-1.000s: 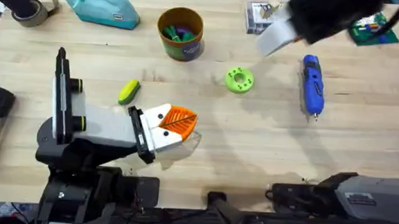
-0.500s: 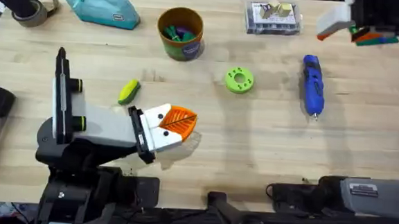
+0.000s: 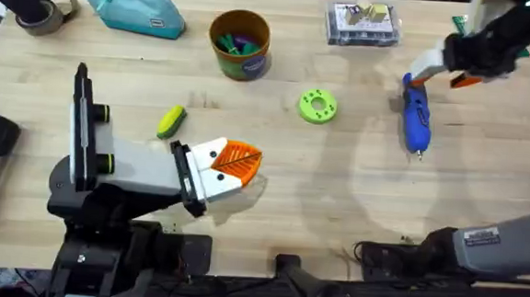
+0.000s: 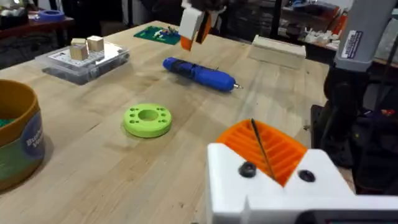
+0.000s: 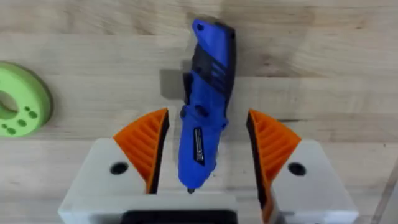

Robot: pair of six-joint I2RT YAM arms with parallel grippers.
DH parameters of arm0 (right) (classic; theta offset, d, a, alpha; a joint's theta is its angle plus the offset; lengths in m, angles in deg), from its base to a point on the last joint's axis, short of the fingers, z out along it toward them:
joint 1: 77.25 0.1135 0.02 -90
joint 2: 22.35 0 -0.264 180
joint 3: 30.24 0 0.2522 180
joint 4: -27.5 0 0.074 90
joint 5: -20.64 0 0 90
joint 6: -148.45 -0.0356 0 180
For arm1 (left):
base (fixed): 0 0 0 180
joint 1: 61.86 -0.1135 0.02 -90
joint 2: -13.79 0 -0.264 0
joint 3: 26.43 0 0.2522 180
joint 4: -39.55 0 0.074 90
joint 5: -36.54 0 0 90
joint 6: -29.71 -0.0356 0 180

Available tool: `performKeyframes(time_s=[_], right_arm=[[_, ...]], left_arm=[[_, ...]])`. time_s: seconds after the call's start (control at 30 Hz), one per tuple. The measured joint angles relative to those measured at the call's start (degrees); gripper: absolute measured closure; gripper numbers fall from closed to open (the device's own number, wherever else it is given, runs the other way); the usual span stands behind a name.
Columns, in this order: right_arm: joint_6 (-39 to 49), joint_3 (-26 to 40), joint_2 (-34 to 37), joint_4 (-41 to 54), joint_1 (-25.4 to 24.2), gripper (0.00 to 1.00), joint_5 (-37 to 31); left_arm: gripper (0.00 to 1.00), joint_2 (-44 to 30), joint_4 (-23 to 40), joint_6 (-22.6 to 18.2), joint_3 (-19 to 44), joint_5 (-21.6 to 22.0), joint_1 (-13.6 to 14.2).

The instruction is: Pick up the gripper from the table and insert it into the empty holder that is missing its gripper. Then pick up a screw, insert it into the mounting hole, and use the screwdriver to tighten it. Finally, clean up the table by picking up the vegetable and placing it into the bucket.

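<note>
Above the far-right tabletop, the right arm's white-and-orange gripper [image 5: 202,162] hangs spread, its ribbed pads straddling the bright blue pen-like screwdriver [image 3: 416,112]. A good grab would lower squarely and pinch the thick body. The left arm's gripper [image 4: 273,152] looks pressed together on nothing.

The right pincer [image 3: 440,69] is blurred overhead and covers the rear end of the screwdriver [image 3: 415,113]. The bucket [image 4: 17,138] is cut off at the left-wrist edge. Contents of the clear box [image 3: 363,24] beyond the screwdriver are too small to tell.

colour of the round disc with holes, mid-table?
Bright green disc; clearest in the left wrist view.
</note>
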Motion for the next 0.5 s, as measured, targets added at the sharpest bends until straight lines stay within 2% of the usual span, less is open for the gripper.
performKeyframes(time_s=[0.2, 0.5], right_arm=[[1.74, -0.08, 5.79, -1.75, 0.02, 0.257, 0.0], [1.98, -0.08, 9.61, -2.63, -0.42, 0.257, 0.02]], left_arm=[[0.996, 0.0, 0.0, 0.0, 0.0, 0.0, 0.0], [0.996, 0.02, 0.0, 0.0, 0.0, 0.02, 0.0]])
